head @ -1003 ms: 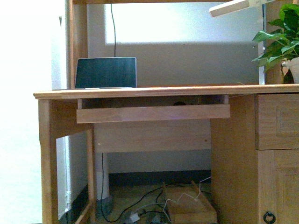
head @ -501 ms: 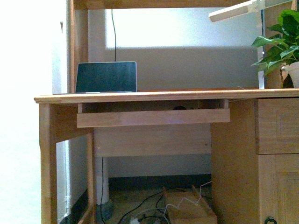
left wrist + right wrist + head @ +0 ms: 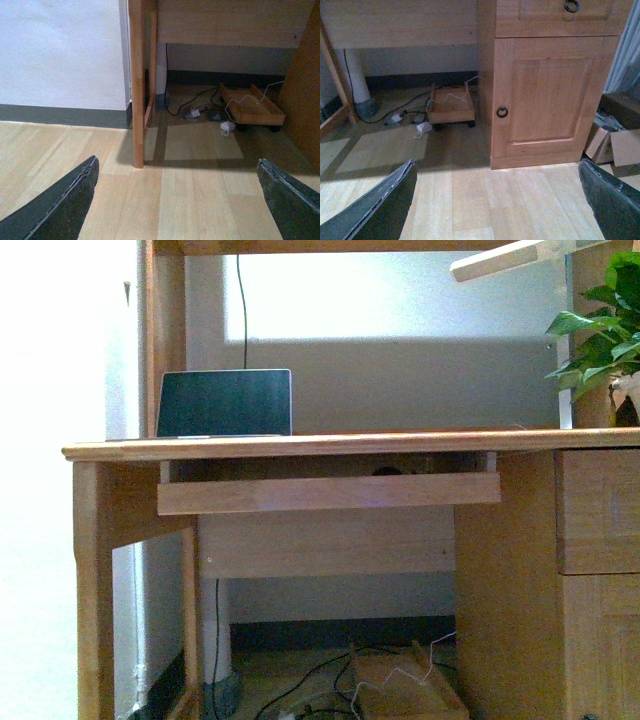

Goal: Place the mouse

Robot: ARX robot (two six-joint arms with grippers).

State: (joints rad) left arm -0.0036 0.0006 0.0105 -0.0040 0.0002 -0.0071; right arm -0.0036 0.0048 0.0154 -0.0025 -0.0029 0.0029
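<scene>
- Wooden desk (image 3: 330, 443) fills your front view, with an open laptop (image 3: 225, 402) on its top towards the left and a potted plant (image 3: 605, 325) at the right edge.
- Under the top hangs a pull-out tray (image 3: 330, 492). A small dark hump peeks just above its front board, right of middle. You can fairly take that for the mouse (image 3: 385, 471), but it is too small and shaded to show more than a rounded shape.
- Against a second ago, the desk sits a little larger and wider in your frame, and the ring pull at the lower right has slipped out of view. The base appears to be rolling closer; nothing on the desk itself has shifted.
- Your left gripper (image 3: 176, 160) is spread wide with nothing between its fingers. It hangs low over the floorboards, facing the desk's left leg (image 3: 137, 85) and a wooden floor stand (image 3: 252, 107) among cables.
- Your right gripper (image 3: 496, 161) is likewise spread and empty, facing the cupboard door (image 3: 547, 100).
- Neither arm shows in the front view, so the mouse looks untouched and you are only at the approach.
- Reaching it will likely mean lifting an arm to tray height. The gap under the top looks narrow, so expect a tight entry.
</scene>
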